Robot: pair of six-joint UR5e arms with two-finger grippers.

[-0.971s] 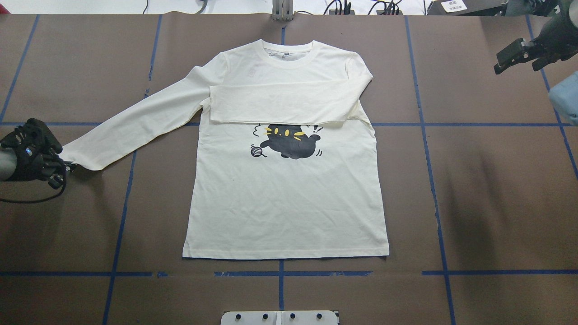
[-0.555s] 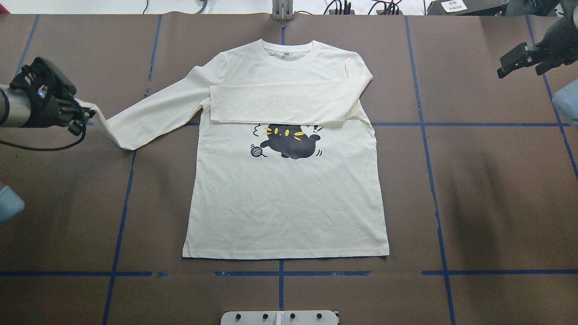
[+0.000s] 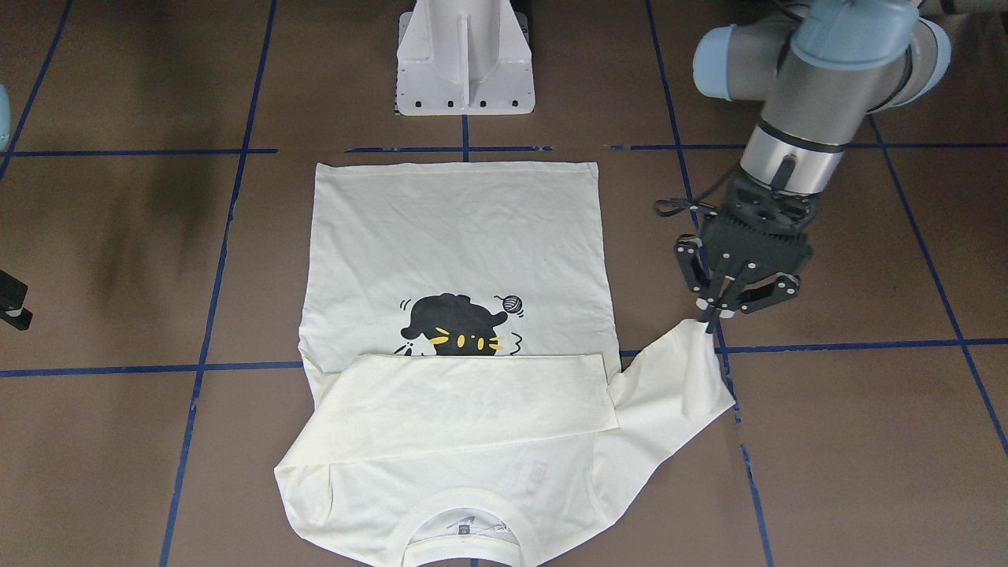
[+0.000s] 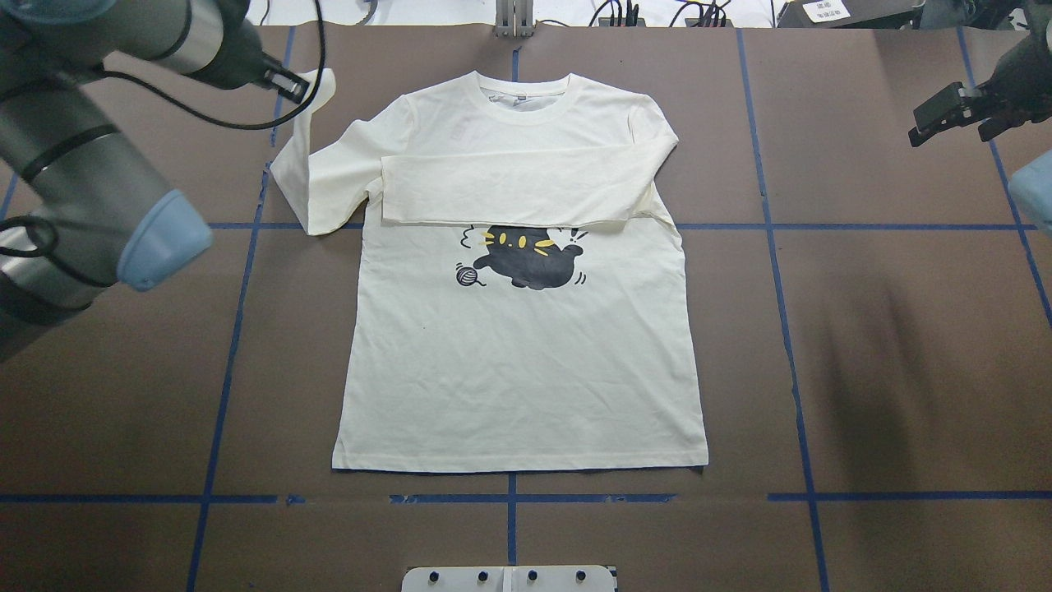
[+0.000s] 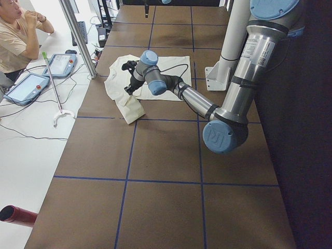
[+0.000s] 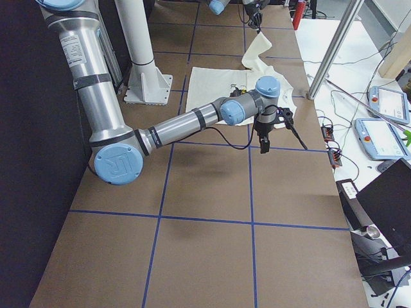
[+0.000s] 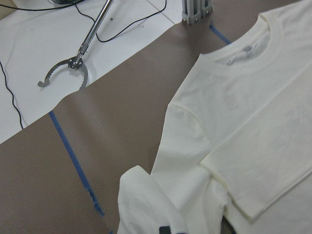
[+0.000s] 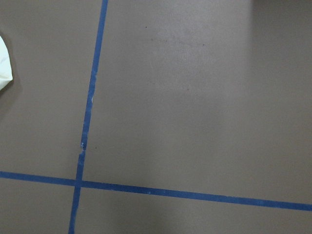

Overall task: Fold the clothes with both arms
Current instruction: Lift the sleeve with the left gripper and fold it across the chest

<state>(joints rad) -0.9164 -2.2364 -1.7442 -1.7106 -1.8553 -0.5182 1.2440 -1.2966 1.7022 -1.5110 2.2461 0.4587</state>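
- Left gripper point(image 3: 718, 309), right of centre in front view, is pinched shut on the cuff point(image 3: 703, 329) of the loose sleeve point(image 3: 669, 386), lifting it off the table point(image 3: 866, 441).
- T-shirt point(image 4: 526, 370) lies flat mid-frame in overhead view, cat print point(image 4: 526, 259) up. Other sleeve point(image 4: 509, 193) is already folded across the chest.
- Right gripper point(image 4: 957, 115), upper right of overhead view, looks parted & empty.
- Next, I reckon: carry cuff across chest w/ even tension, lay it along other sleeve, let go low so it doesn't bunch.

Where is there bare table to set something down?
In the overhead view: free right of the T-shirt up to the right end effector, left of its body below the lifted sleeve, and the strip between hem and pedestal base. Crowded at the left shoulder, where the left end effector holds the sleeve.
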